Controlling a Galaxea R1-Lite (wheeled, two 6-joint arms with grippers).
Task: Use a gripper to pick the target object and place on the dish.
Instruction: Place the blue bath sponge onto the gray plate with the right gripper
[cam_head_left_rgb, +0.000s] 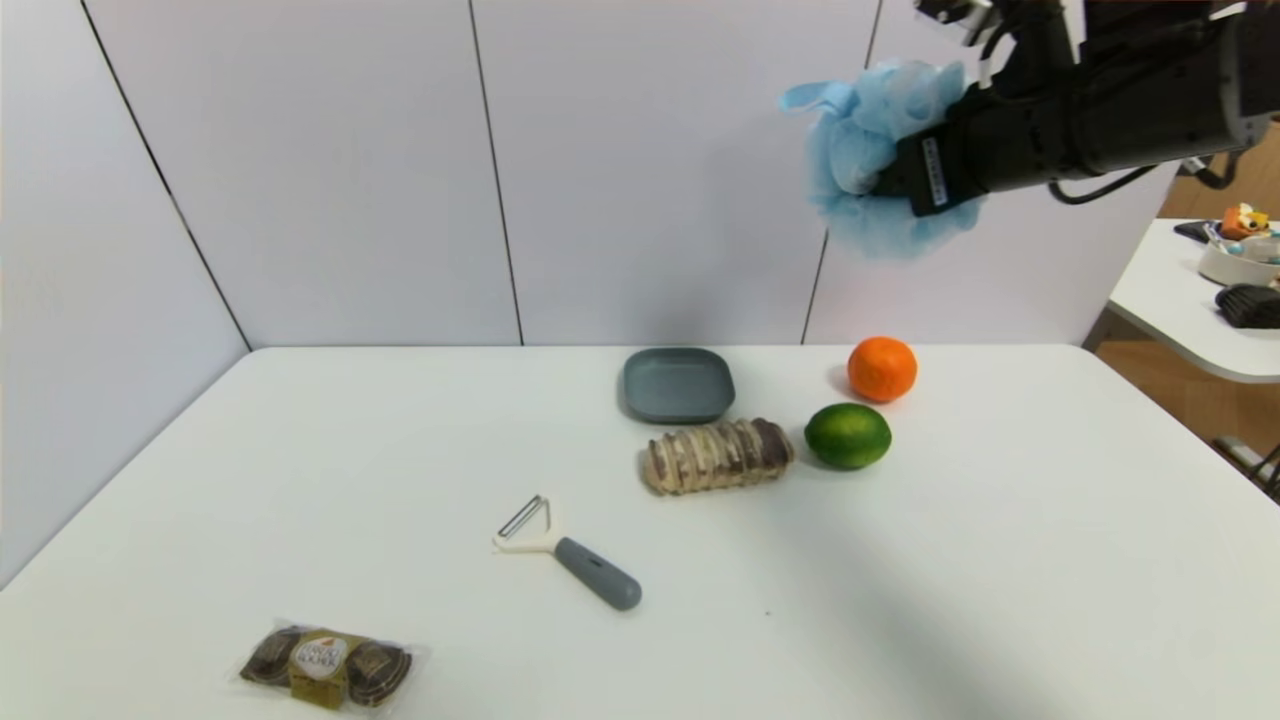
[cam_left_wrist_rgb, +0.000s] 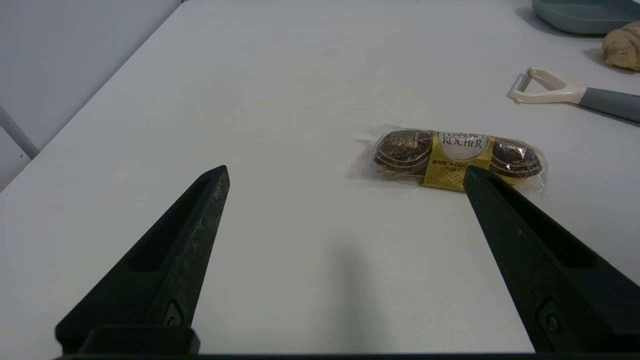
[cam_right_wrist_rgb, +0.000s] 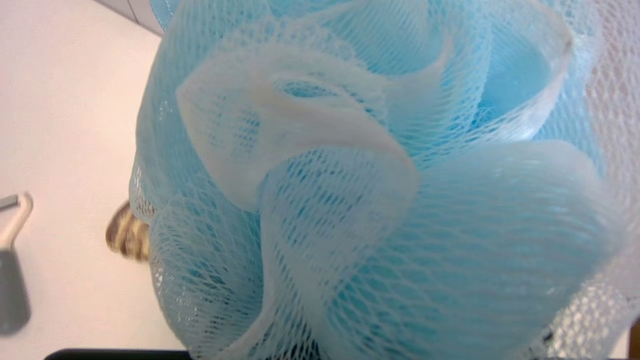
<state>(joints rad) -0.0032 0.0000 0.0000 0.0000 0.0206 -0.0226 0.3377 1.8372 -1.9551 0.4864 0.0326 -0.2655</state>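
Pouf (cam_head_left_rgb: 880, 150): held up by the right gripper (cam_head_left_rgb: 905, 180), above and right of the dish (cam_head_left_rgb: 679, 386); likely light, soft, easily squashed.
Hold: bunched mesh is clenched in its jaws; best gripped near the core.
Left gripper (cam_left_wrist_rgb: 346, 172): parked over the table, jaws apart.

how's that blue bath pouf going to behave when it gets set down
The pouf will probably squash softly, since it is loose, ruffled mesh. It is likely light for its size, being mostly airy folds. Its rounded shape might let it roll a little.
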